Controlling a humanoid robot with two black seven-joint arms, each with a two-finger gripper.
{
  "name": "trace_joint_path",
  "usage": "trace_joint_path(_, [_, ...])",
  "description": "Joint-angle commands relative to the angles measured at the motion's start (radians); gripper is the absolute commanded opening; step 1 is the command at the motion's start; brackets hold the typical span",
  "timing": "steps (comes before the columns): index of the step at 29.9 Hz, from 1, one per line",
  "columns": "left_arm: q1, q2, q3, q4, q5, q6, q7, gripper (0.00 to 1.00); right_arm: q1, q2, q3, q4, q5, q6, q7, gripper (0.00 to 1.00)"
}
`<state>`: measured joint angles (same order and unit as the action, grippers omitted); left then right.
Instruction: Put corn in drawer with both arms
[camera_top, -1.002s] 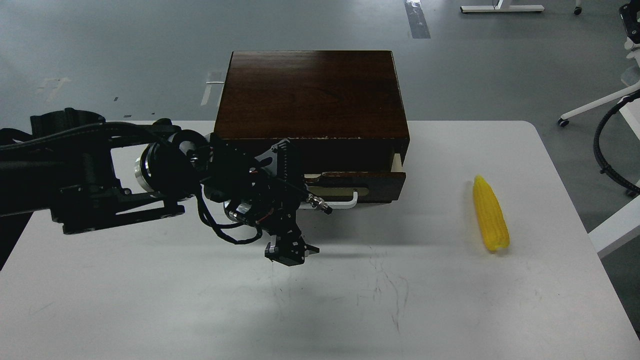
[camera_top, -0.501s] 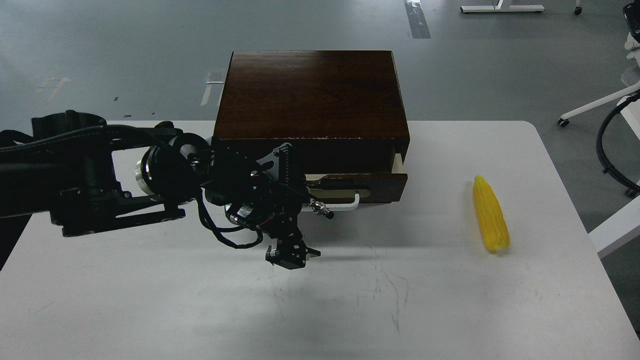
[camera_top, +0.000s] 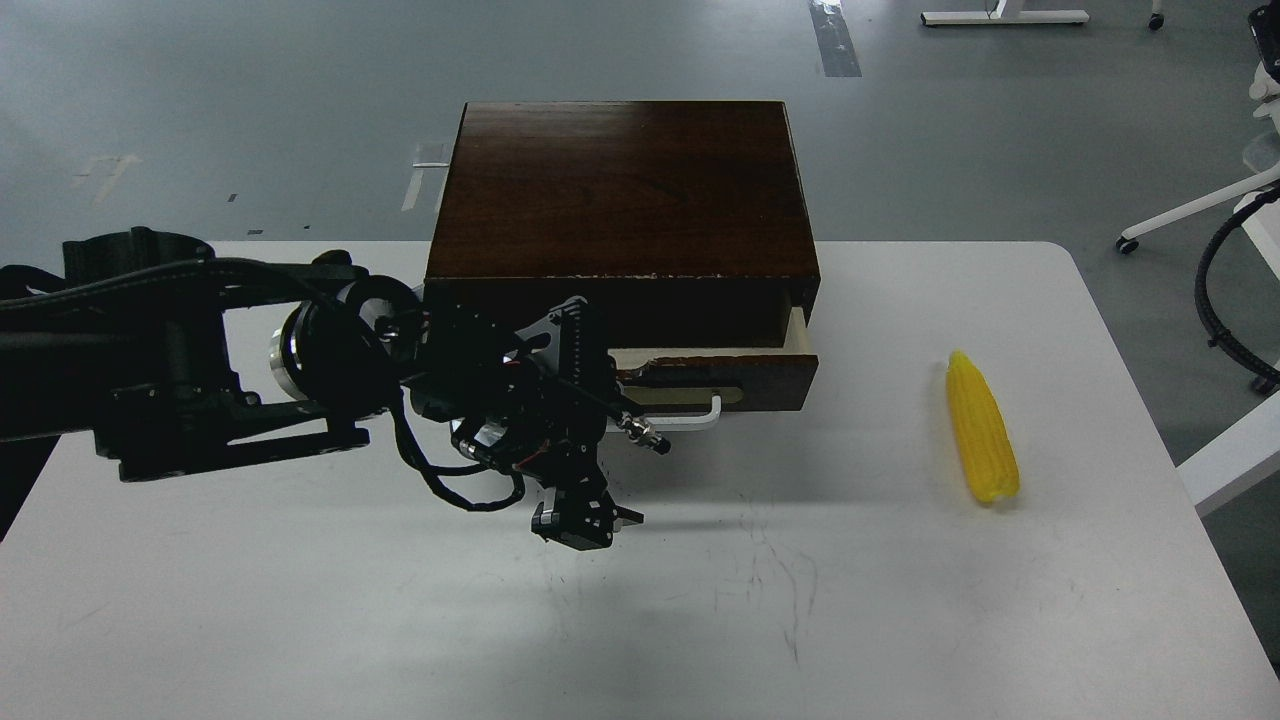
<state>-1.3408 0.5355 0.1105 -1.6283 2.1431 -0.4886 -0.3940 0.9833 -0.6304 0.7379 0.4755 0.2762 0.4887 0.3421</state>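
Drawer (camera_top: 745, 372) sits slightly further out of the box (camera_top: 622, 205) than a second ago. My left gripper (camera_top: 585, 522) has shifted slightly over the tabletop (camera_top: 300, 600); I cannot tell whether it is parted. Corn (camera_top: 981, 428) lies unmoved, well right.
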Motion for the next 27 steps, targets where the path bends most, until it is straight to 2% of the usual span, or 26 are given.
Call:
trace_joint_path(1, [0.000,0.001,-0.002,-0.016,0.000,0.000,0.000,0.97,0.000,0.000,0.000,0.000,0.000,0.000,0.000,1.00])
trace_joint_path(17, [-0.029,0.052,-0.048,-0.038,-0.003,0.000,0.000,0.98,-0.003,-0.009,-0.002,-0.002,0.000,0.000,-0.002,1.00])
trace_joint_path(20, [-0.052,0.090,-0.097,-0.056,-0.014,0.000,-0.008,0.98,0.000,-0.014,-0.002,-0.002,0.000,0.000,-0.003,1.00])
trace_joint_path(23, [-0.054,0.159,-0.262,-0.045,-0.144,0.000,-0.025,0.98,-0.009,-0.049,-0.020,0.012,-0.003,0.000,0.000,1.00])
trace_joint_path(25, [-0.054,0.205,-0.357,0.055,-0.355,0.000,-0.022,0.98,-0.003,-0.092,-0.061,0.008,-0.006,0.000,0.003,1.00])
trace_joint_path(26, [-0.054,0.205,-0.357,0.056,-0.356,0.000,-0.022,0.98,-0.003,-0.092,-0.061,0.008,-0.006,0.000,0.003,1.00])
trace_joint_path(27, [-0.055,0.210,-0.383,0.114,-0.459,0.000,-0.020,0.98,0.001,-0.101,-0.081,0.006,-0.011,0.000,0.003,1.00])
